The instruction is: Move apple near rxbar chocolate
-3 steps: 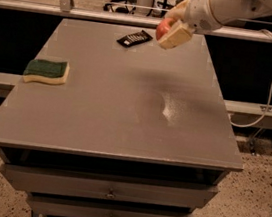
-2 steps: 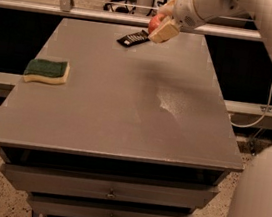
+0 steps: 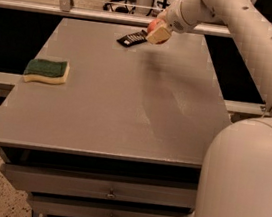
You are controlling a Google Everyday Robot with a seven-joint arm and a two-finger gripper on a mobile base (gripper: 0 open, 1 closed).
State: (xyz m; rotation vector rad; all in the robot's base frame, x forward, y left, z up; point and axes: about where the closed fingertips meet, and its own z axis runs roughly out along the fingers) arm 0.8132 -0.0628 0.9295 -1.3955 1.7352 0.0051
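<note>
The apple [image 3: 153,26] shows as a small red patch held in my gripper [image 3: 157,32] at the far side of the table. The gripper's pale fingers [image 3: 159,33] cover most of it. The rxbar chocolate [image 3: 132,39], a flat black bar with white lettering, lies on the table just left of the gripper, its right end almost under the apple. The gripper is shut on the apple and holds it low over the table top, right beside the bar.
A green-and-yellow sponge [image 3: 46,70] lies at the table's left side. The grey table [image 3: 124,119] has drawers below its front edge. My white arm [image 3: 246,40] reaches over the right side and my base [image 3: 243,186] fills the lower right. A rail runs behind the table.
My gripper has carried the apple left and downward, closer to the black bar. My arm and base now fill more of the right side of the view.
</note>
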